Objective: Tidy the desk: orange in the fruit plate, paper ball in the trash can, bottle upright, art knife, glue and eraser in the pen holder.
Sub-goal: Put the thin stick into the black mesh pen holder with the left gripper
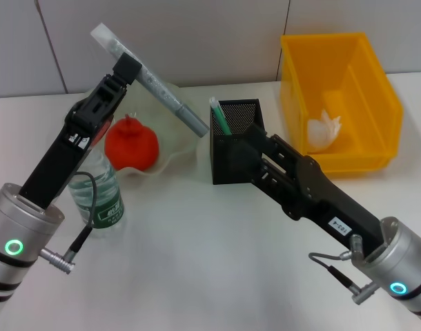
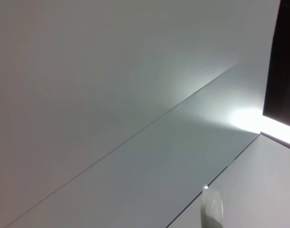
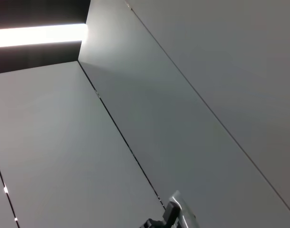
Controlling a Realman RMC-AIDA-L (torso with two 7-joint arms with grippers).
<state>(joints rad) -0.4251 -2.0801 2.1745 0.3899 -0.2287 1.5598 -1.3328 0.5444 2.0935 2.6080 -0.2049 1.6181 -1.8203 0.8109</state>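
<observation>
Holding a long grey art knife high, the left tool is closed on it. Swing it right, tip down, into the pen holder.

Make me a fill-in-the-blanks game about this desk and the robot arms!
1. The paper ball lies inside the ____ bin.
2. The orange sits on the green ____.
3. The water bottle stands ____ beside the left arm.
4. The right gripper is at the black mesh ____.

Missing words: yellow; plate; upright; cup
</observation>
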